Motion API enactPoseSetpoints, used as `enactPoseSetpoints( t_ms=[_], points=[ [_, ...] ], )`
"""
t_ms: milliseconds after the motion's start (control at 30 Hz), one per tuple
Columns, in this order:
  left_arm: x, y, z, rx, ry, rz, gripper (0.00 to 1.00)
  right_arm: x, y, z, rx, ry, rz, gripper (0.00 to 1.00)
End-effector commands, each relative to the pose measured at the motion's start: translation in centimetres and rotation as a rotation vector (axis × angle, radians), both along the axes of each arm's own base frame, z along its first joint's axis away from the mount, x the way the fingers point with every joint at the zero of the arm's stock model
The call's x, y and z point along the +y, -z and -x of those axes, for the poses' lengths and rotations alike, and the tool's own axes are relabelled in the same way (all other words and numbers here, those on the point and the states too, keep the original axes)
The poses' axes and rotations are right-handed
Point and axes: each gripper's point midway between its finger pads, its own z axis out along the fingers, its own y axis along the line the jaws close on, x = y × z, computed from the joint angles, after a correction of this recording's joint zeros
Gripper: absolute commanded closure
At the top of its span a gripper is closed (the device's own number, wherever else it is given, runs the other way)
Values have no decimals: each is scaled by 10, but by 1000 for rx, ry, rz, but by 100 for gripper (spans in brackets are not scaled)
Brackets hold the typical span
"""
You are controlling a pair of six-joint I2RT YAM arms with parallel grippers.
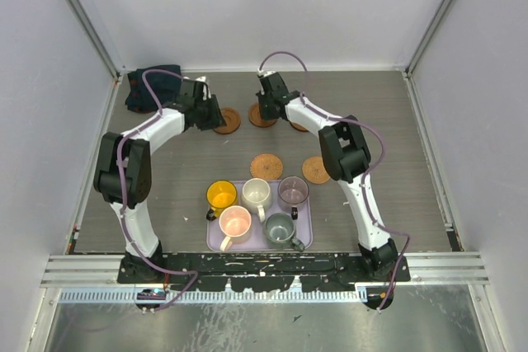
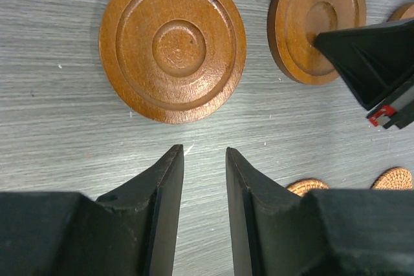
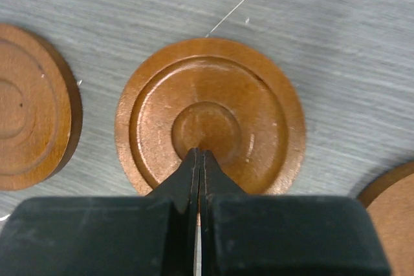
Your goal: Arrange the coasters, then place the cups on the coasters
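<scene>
We are at the arranging step. 3 dark wooden coasters [image 1: 232, 124] lie in a row at the upper middle of the top view, 2 cork coasters [image 1: 266, 164] sit below them, and the 5 cups [image 1: 256, 194] wait on the lilac tray [image 1: 257, 242] at lower middle.

Our right hand [image 3: 199, 156] is pinched shut, its tips apparently pressing the centre of the middle coaster [image 3: 210, 127]. That suits sliding; we judge that light downward pressure and a slow, flat push will keep the disc from tipping. Our left hand [image 2: 204, 153] hovers narrowly parted and empty by the left coaster's left edge.

The 2 hands are close, so we should move 1 at a time. Bare tabletop [image 1: 396, 154] lies to the right of the row, and its far edge is near.
</scene>
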Motion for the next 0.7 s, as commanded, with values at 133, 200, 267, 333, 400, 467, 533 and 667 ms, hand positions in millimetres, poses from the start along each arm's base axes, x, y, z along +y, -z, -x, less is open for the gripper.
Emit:
enactPoseSetpoints(
  t_ms=[133,200,267,333,400,467,533,667],
  points=[
    [1,-28,-1,-83,-6,33,66,14,-26,12,-38,-32,-16,99],
    [2,-26,1,-77,-7,32,66,12,-28,17,-41,-25,-10,99],
    [1,-24,2,-71,-6,35,66,10,-29,21,-44,-22,-6,99],
    [1,-23,2,-68,-7,38,66,7,-27,23,-43,-18,1,99],
    [0,-22,2,-64,-6,41,66,5,-27,22,-48,-13,10,99],
    [0,-21,2,-63,-7,42,66,4,-28,21,-55,-11,17,99],
    [0,-21,2,-62,-4,42,66,3,-32,18,-66,-6,23,99],
    [1,-18,4,-55,-4,33,66,4,-37,11,-80,1,31,99]
  ],
)
